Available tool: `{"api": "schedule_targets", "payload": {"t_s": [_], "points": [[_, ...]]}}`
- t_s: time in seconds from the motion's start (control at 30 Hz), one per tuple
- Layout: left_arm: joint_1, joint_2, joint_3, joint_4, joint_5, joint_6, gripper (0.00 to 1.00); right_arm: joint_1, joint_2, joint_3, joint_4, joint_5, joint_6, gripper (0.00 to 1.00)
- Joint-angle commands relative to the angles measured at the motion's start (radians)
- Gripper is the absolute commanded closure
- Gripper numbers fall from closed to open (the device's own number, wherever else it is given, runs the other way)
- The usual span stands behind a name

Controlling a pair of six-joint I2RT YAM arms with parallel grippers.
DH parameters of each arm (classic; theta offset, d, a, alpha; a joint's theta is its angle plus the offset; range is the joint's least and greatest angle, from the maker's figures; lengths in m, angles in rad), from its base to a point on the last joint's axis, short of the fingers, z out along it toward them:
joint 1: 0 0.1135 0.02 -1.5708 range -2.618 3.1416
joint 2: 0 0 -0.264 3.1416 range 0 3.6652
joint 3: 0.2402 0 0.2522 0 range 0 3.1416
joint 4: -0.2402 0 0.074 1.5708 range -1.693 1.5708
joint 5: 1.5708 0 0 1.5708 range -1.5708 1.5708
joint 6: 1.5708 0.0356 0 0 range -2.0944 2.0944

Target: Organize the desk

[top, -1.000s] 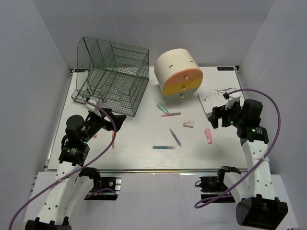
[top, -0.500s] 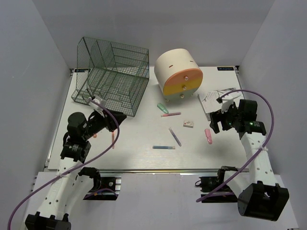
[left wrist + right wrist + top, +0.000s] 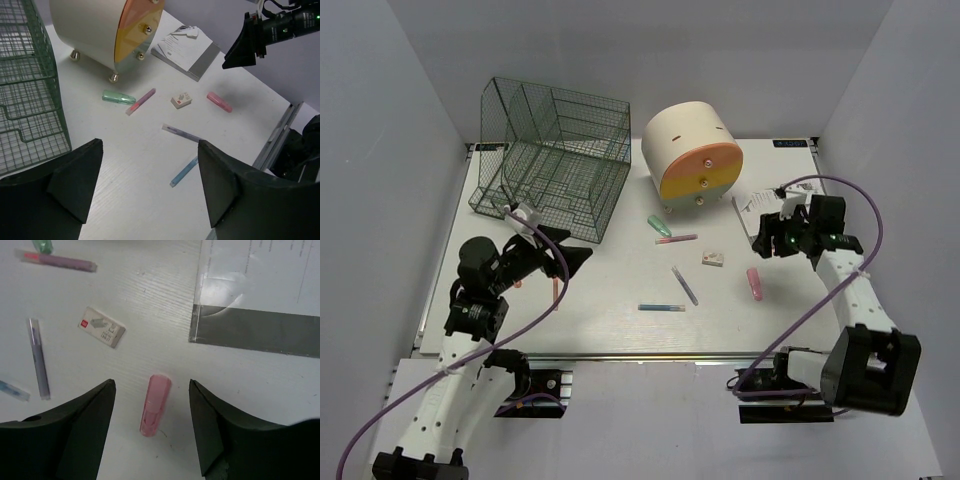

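Note:
The desk (image 3: 610, 330) is a white tabletop with a silver rail along its near edge. On it lie a pink capped tube (image 3: 754, 284), a small white eraser (image 3: 713, 259), a purple pen (image 3: 685, 285), a blue pen (image 3: 661, 307), a pink-purple marker (image 3: 676, 239) and a green highlighter (image 3: 659, 225). My right gripper (image 3: 152, 383) is open and hovers over the pink tube (image 3: 155, 404), which lies between its fingers below. My left gripper (image 3: 150, 150) is open and empty above the desk's left middle (image 3: 572, 245). An orange pen (image 3: 556, 290) lies beside it.
A dark green wire rack (image 3: 552, 155) stands at the back left. A cream round drawer unit (image 3: 692, 155) with an orange-yellow front stands at the back middle. A white booklet (image 3: 765, 205) lies at the right, just beyond my right gripper (image 3: 767, 240).
My right gripper has moved down towards the pink tube. My left gripper has shifted slightly right and tilted up. Nothing on the desk has moved.

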Motion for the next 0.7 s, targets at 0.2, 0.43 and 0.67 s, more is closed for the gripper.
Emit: {"api": "schedule_targets", "payload": {"t_s": [0.2, 0.43, 0.67], "points": [[0.001, -0.039, 0.012, -0.001, -0.028, -0.001, 0.09, -0.003, 0.244, 0.184, 0.213, 0.070, 0.376, 0.38], [0.001, -0.040, 0.015, -0.007, -0.046, -0.001, 0.08, 0.000, 0.471, 0.299, 0.296, 0.108, 0.505, 0.38], [0.001, -0.028, 0.013, -0.009, -0.063, 0.002, 0.07, 0.000, 0.665, 0.421, 0.370, 0.112, 0.546, 0.38]]}}
